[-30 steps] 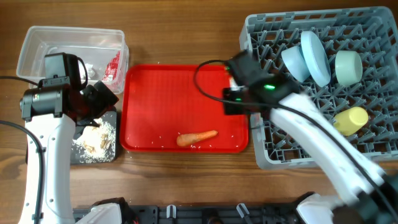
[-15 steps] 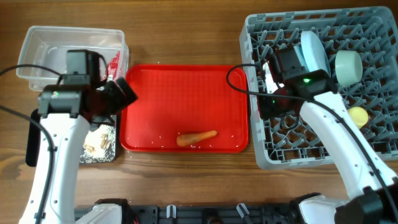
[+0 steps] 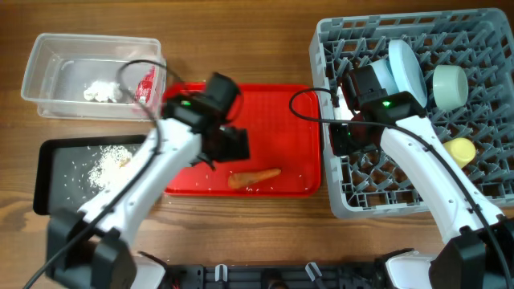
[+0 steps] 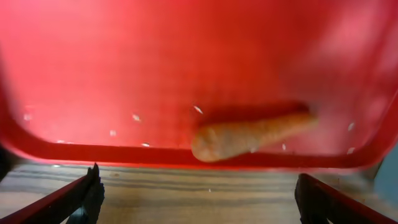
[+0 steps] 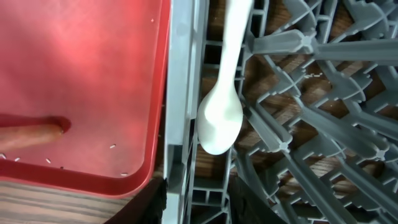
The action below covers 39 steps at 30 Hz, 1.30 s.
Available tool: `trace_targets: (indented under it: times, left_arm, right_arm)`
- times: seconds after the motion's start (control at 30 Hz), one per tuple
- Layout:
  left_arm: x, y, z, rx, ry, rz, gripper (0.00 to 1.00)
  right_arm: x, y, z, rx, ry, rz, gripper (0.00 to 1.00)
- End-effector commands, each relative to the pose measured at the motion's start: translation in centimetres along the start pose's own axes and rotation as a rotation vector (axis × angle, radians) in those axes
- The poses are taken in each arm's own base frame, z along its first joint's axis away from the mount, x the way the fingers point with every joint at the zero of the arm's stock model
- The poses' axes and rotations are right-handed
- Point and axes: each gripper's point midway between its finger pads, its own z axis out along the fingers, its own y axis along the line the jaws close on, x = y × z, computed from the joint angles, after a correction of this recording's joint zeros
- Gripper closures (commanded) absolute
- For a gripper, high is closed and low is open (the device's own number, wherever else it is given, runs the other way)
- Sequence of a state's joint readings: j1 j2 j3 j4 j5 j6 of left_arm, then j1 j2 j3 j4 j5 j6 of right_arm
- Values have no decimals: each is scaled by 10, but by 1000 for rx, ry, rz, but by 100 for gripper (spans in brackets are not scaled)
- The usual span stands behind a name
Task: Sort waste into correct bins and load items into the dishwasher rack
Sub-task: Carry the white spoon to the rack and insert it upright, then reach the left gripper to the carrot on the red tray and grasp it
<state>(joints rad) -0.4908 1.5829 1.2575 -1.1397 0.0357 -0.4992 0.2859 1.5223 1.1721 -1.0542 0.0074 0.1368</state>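
Observation:
An orange carrot (image 3: 254,177) lies near the front of the red serving tray (image 3: 241,108); it also shows in the left wrist view (image 4: 249,134). My left gripper (image 3: 233,148) (image 4: 205,205) is open and empty, just short of the carrot. My right gripper (image 3: 349,136) (image 5: 199,205) is open at the left wall of the grey dishwasher rack (image 3: 482,185). The white spoon (image 5: 222,106) lies inside the rack, free of the fingers. The light blue plate (image 3: 408,72), the mint-green bowl (image 3: 450,86) and the yellow cup (image 3: 459,148) stand in the rack.
The clear tub (image 3: 56,52) at the back left holds a white tissue (image 3: 100,91) and a red wrapper (image 3: 146,83). The black tray (image 3: 56,193) in front of it holds rice scraps (image 3: 108,164). A few rice grains lie on the red tray.
My left arm has swung right from the black tray to over the red tray, near the carrot. My right gripper has moved from the red tray's edge to the rack.

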Motion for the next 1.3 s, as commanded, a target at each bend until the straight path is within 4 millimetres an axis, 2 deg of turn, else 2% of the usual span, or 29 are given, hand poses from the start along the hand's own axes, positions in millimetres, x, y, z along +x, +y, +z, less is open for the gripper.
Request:
trace_targets:
  times: [0.0,0.03,0.13,0.17,0.27,0.4,0.57,0.73,0.8,0.93,1.03,1.1,1.13,1.2,1.27]
  left_arm:
    - [19,-28,18,-23,45,311,0]
    - [23,-37,23,-28,41,439,0]
    - [22,-54,30,-41,2,610,0]
    - [22,-60,33,-36,-8,661,0]
    - [20,-69,42,-31,-14,711,0]
    - [25,-63,61,-61,51,736,0]
    - [32,-55,86,-102,141,759,0]
    - [37,-50,103,-123,187,758,1]
    - [40,-46,107,-130,202,758,7]
    - [44,-42,115,-132,207,757,44]
    - [44,-42,115,-132,206,757,54]
    - [43,-41,115,-137,204,758,67]
    - [42,-40,115,-147,199,759,70]
    - [36,-34,114,-193,179,764,87]
    - [33,-33,112,-207,167,764,91]
  right_arm:
    - [-4,-14,-8,3,-31,119,63]
    - [-5,-23,-15,1,-59,184,63]
    - [-7,-39,-35,-12,-126,262,61]
    - [-7,-45,-42,-11,-151,290,53]
    - [-4,-65,-62,-16,-214,366,44]
    - [6,-96,-79,-19,-267,486,33]
    - [22,-125,-80,-3,-244,612,30]
    - [25,-131,-80,4,-242,635,29]
    - [25,-131,-80,4,-242,636,29]
    - [25,-131,-80,4,-240,635,29]
    - [26,-131,-79,4,-235,636,29]
    - [27,-131,-79,3,-233,636,29]
    - [27,-131,-79,3,-231,636,29]
    - [28,-130,-79,3,-226,636,29]
    - [29,-130,-79,3,-223,636,29]
